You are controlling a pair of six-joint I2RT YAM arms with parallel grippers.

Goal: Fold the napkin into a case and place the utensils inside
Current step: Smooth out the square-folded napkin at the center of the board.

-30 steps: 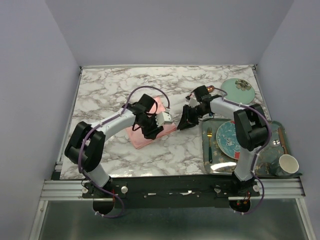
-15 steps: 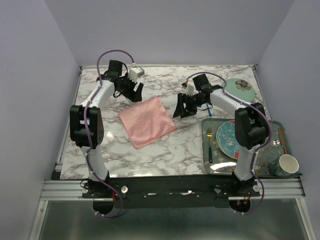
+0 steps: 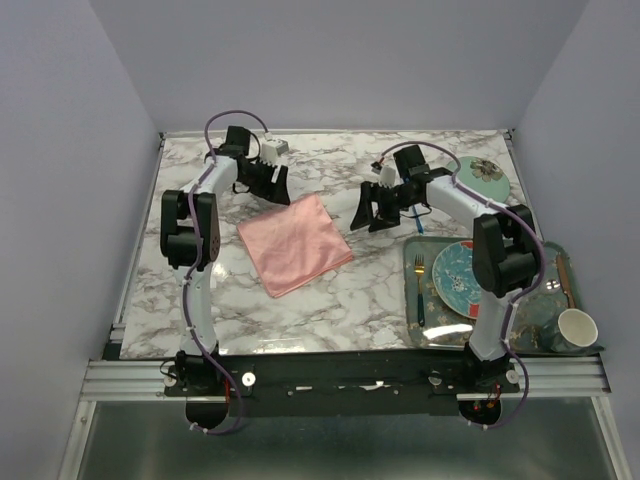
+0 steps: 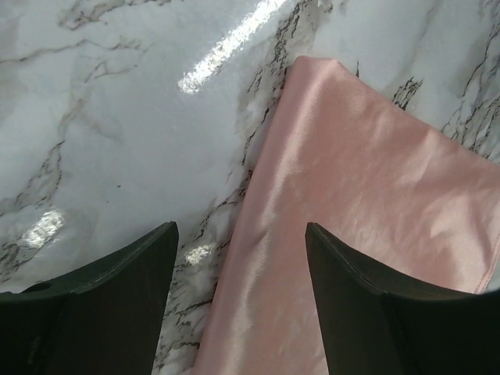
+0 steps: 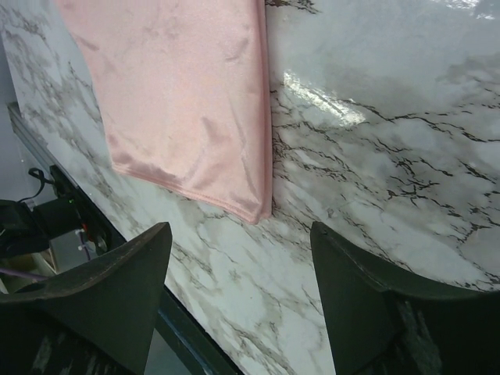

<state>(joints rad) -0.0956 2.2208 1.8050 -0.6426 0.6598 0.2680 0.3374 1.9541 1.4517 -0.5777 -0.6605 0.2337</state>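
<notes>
1. Napkin lay flat; your left gripper and right gripper hung released, empty, either side of its far corner.
2. Satin could slip from a shallow pinch, skewing your fold.

Plain lavender walls close in a white marble table on three sides. Bright glare streaks its glossy top. A metal rail runs along the near edge.
</notes>
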